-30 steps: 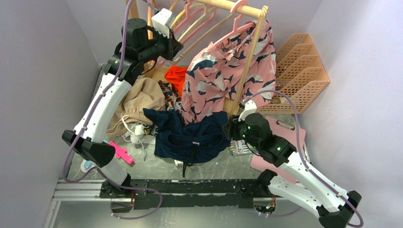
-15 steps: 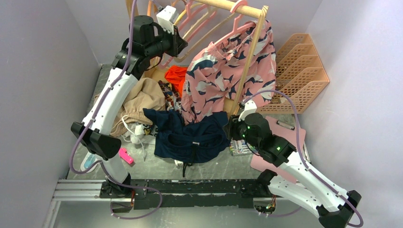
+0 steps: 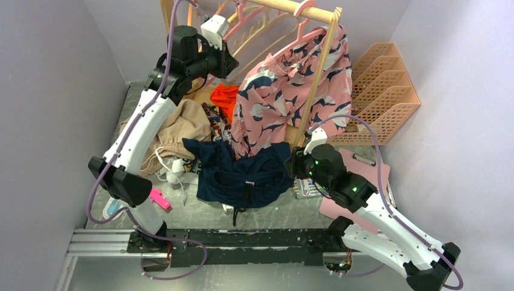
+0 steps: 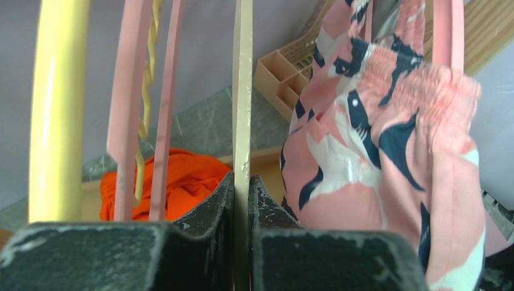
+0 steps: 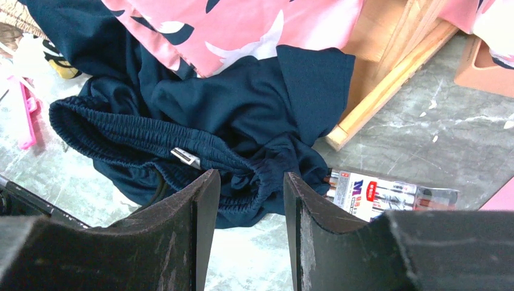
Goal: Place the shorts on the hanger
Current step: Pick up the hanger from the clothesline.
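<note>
Left wrist view: the left gripper [image 4: 242, 182] pinches the hanger [image 4: 242, 91], likely to unhook it, while the right gripper [image 5: 245, 182] hovers spread over the shorts [image 5: 242, 109].

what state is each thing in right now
shorts: crumpled on the table, off the hanger
hanger: bare, clamped in the left gripper
left gripper: shut on the hanger
right gripper: open above the shorts' waistband
pink printed shorts: hanging on a pink hanger
</note>
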`<state>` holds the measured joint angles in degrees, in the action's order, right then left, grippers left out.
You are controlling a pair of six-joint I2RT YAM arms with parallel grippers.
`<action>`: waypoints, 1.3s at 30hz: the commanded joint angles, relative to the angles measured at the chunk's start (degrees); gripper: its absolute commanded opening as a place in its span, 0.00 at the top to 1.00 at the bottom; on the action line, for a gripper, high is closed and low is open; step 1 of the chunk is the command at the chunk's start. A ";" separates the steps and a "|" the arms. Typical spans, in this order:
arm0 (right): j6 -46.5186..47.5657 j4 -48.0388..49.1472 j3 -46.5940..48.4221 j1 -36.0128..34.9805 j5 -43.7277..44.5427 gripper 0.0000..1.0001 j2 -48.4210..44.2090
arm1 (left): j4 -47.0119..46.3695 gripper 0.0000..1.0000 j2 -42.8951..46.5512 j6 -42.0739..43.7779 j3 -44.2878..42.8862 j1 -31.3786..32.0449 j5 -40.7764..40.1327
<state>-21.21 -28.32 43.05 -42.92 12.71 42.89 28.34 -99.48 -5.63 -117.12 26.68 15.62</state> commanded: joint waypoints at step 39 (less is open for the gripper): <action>1.82 0.47 6.98 0.27 -2.64 0.53 4.39 | 18.67 0.93 56.09 -0.75 27.48 -0.13 -15.98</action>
<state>-21.39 -27.75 46.59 -42.89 10.63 46.15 43.09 -45.54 -6.00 -85.47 26.68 3.99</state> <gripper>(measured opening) 0.470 0.106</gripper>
